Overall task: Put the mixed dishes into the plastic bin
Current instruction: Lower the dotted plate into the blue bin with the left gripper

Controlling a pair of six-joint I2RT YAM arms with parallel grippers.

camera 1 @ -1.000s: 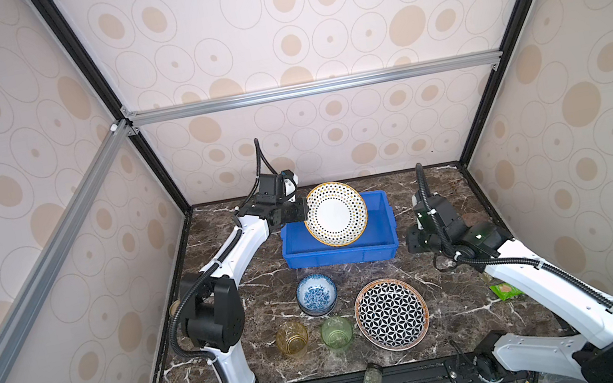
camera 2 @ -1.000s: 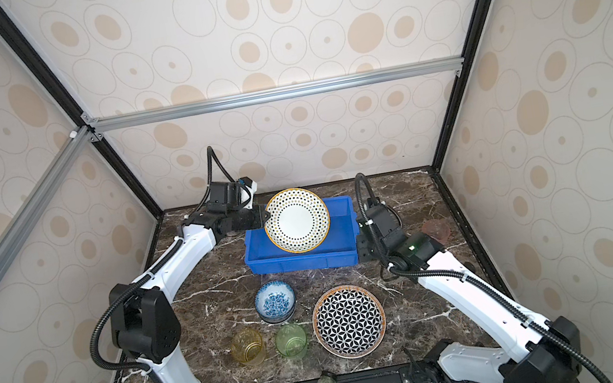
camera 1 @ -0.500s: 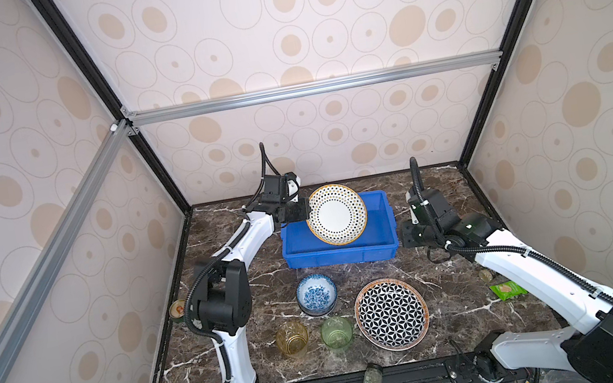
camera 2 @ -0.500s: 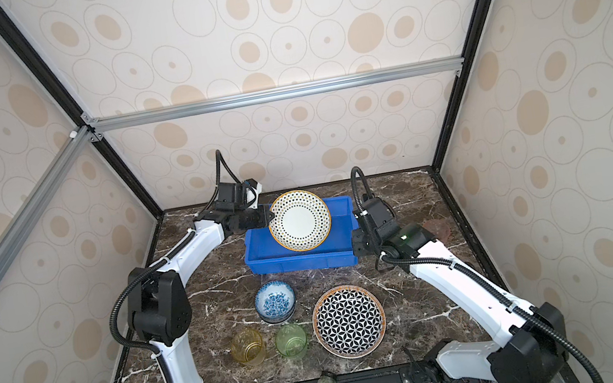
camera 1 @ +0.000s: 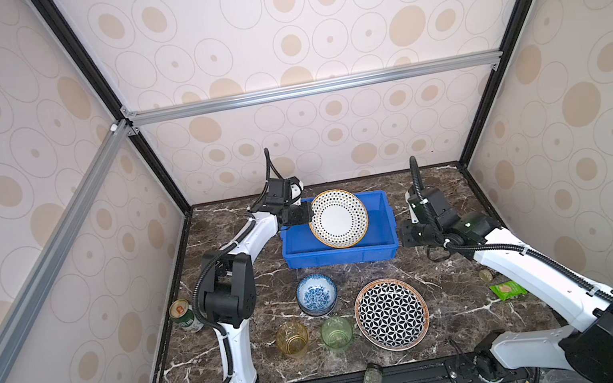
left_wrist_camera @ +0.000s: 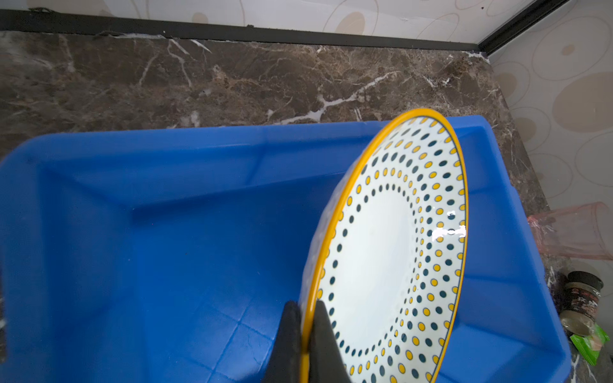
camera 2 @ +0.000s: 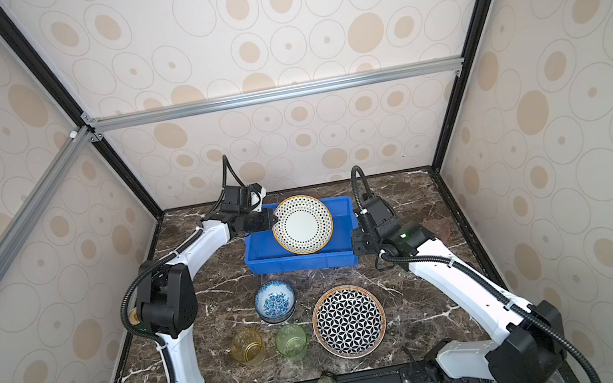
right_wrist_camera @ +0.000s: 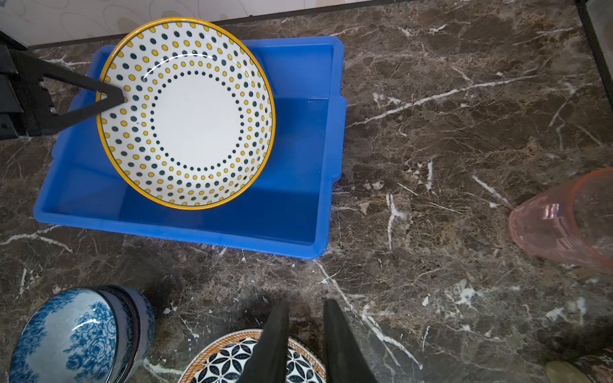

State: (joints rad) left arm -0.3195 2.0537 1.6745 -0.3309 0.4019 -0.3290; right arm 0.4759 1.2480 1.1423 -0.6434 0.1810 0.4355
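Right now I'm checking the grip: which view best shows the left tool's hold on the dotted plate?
Left wrist view: the left tool pinches the dotted plate's rim, close up. Right wrist shows one finger over the rim; both top views show it only small.

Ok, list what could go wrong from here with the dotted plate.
The left gripper pinches the dotted plate only at its rim, tilted steeply over the plastic bin; it may slip or swing. Released from this tilt, it may drop edge-first and chip, or lean against the bin wall.
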